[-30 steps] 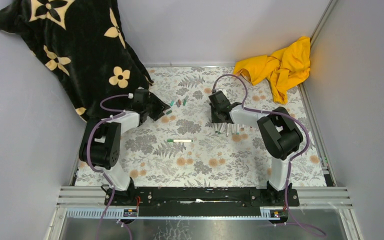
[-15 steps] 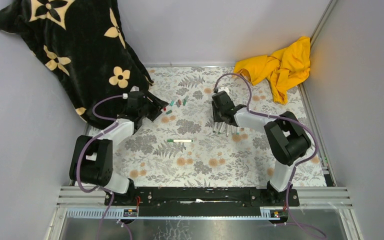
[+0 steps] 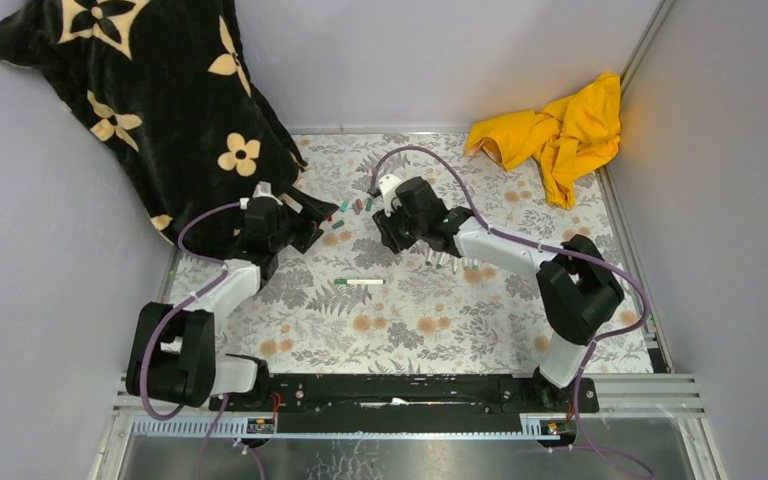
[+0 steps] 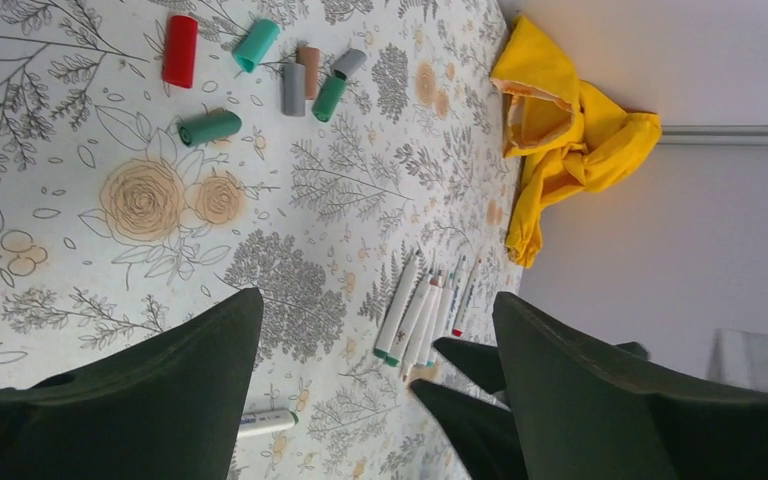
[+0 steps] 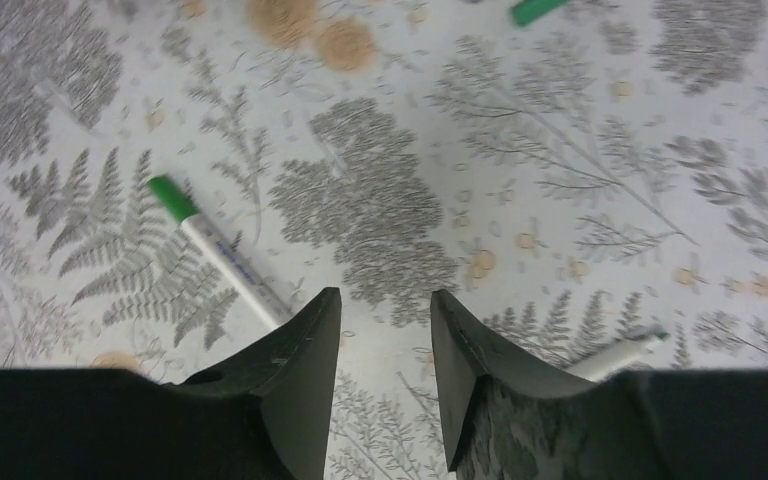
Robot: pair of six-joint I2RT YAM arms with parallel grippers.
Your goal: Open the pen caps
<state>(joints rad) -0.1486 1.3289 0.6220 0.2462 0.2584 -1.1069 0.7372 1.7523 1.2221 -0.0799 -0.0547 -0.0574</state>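
Job is looking nearly done, judging by how things are lying. Loose pen caps [image 4: 294, 88], seven or so, are sitting in a cluster toward far-left part of the counter [image 3: 410, 325]; red, teal, green, grey, brownish; all off their pens. Bare pens [image 4: 412, 312] are lying side by side in a bunch right of centre; no caps showing on them, as far as left wrist cam is telling. One capped pen [image 3: 360, 282] is lying alone mid-counter, green cap still on; that's the one remaining, afaict.

Left pincer [image 4: 378, 300]: you're holding it spread wide, nothing in it; it's hovering by edge of the black blanket [image 3: 160, 100], w/ caps just ahead of it.

Right pincer [image 5: 385, 320]: jaws are standing part-open w/ a narrow gap, gripping nothing; it's pointing down at bare counter between caps and capped pen. In its own cam the capped pen is showing just left of the fingers, not touching.

Next step, my guess: you're needing one pincer on the white barrel and the other on the green cap, then pulling apart along pen axis. Cap is short, so grip is wanting to be square on it. Risk: pen rolling on the flat counter as first pincer is closing.
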